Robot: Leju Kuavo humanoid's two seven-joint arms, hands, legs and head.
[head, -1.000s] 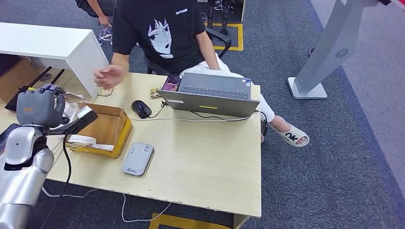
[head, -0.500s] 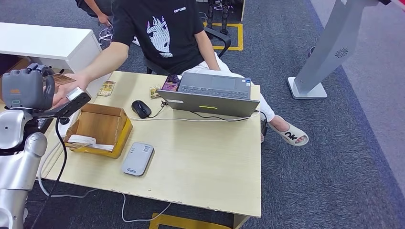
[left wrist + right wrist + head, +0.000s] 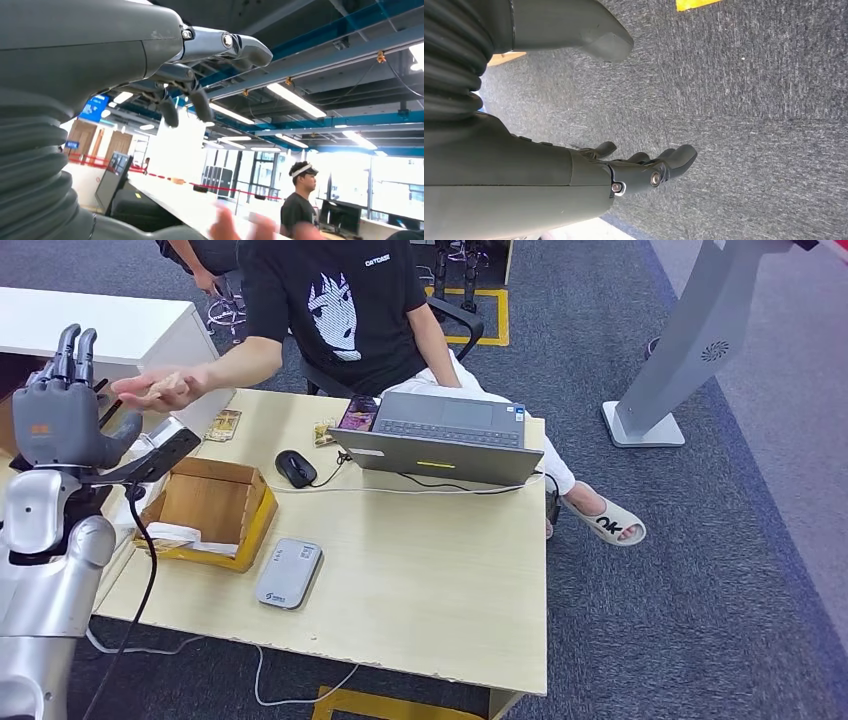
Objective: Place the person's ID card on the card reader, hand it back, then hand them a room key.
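Now the left hand (image 3: 62, 410) is lifting up with its fingers spread and nothing in them, and the person's hand (image 3: 160, 390) is pulling back just past it, maybe holding a small card, but I cannot tell. Low down, the right hand (image 3: 644, 170) is hanging loosely curled and holding nothing. On the desk (image 3: 430, 570), the grey card reader (image 3: 288, 573) is waiting. If the card did not pass over, it could be dropping into the open box (image 3: 210, 505).
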